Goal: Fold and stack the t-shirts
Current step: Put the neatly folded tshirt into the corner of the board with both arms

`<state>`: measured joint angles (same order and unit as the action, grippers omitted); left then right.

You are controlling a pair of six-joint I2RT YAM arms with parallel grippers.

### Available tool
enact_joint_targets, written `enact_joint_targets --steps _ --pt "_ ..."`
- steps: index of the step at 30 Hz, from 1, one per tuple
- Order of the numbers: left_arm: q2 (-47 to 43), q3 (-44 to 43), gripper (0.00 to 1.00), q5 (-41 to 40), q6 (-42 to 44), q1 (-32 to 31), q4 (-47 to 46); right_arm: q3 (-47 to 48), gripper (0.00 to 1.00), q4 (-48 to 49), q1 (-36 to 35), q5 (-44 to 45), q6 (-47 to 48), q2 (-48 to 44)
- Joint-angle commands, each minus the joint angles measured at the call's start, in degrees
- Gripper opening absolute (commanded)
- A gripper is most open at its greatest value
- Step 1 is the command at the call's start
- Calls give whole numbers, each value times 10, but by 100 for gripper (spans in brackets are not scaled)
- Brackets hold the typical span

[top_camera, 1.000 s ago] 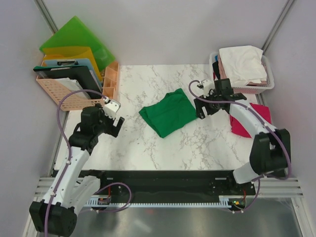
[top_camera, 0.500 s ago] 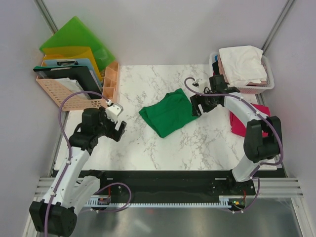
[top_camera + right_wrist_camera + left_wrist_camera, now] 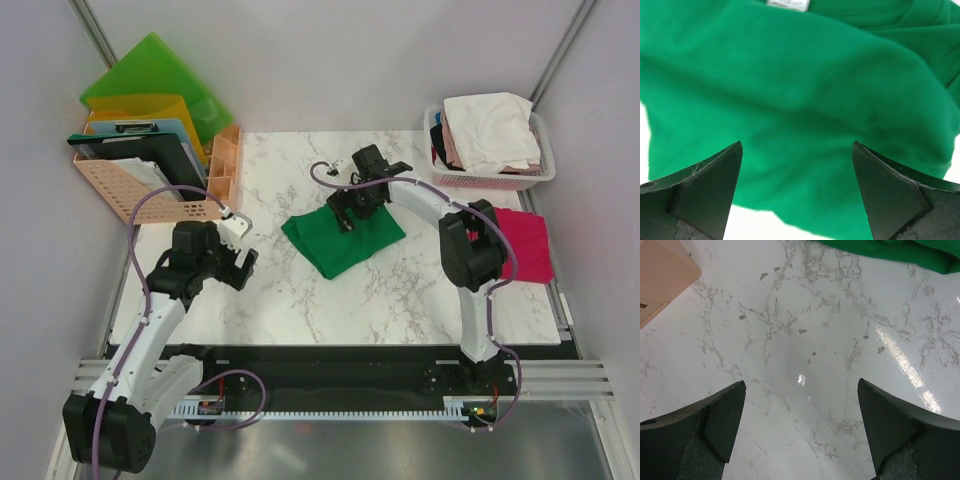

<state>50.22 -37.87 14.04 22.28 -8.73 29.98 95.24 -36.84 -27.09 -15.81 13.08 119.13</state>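
Plainly, the green tee (image 3: 342, 238) lies folded near the middle of the surface (image 3: 420, 290). It forms a rough slab whose long axis, as we judge it, slants from near left to far right. Our right claw (image 3: 347, 212) hangs directly above its far edge, jaws spread wide and pinching nothing. In that wrist view green cloth fills nearly everything between and beyond the fingers, with a white label (image 3: 786, 4) at the top. So the tee lies straight beneath that claw, not off to one side. The coming move, we think, turns on dropping onto an edge rather than reaching across.

Our left claw (image 3: 240, 265) is likewise spread and empty. It hovers over bare marble to the left of the tee, apart from it, and its wrist view catches only a strip of green at the top right. The right arm is clearly the nearer one.

Farther right the red tee (image 3: 528, 245) lies flat by the surface's edge. White tees (image 3: 490, 125) heap in the basket (image 3: 545, 172) behind it.
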Motion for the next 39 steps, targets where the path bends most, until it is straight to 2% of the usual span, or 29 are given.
enact_joint_targets --steps 1,6,13,21,26,33,39 --pt "-20 4 100 -9 20 1 -8 39 98 -2 4 26 -17 37" --pt "-21 -6 100 -18 29 1 -3 36 98 1 -9 39 -3 79" --pt "1 -15 100 -3 22 1 -4 -15 98 41 -57 37 -1 80" --pt "-2 -13 100 -15 21 1 -9 -37 98 61 -219 -7 2 86" --pt "-11 -3 100 -32 22 1 -8 20 98 60 -305 -18 -3 117" --pt "-21 0 100 -43 23 1 -6 91 98 56 -327 -13 -8 178" --pt "-7 -1 100 -35 22 1 -6 42 98 93 -327 67 -17 133"
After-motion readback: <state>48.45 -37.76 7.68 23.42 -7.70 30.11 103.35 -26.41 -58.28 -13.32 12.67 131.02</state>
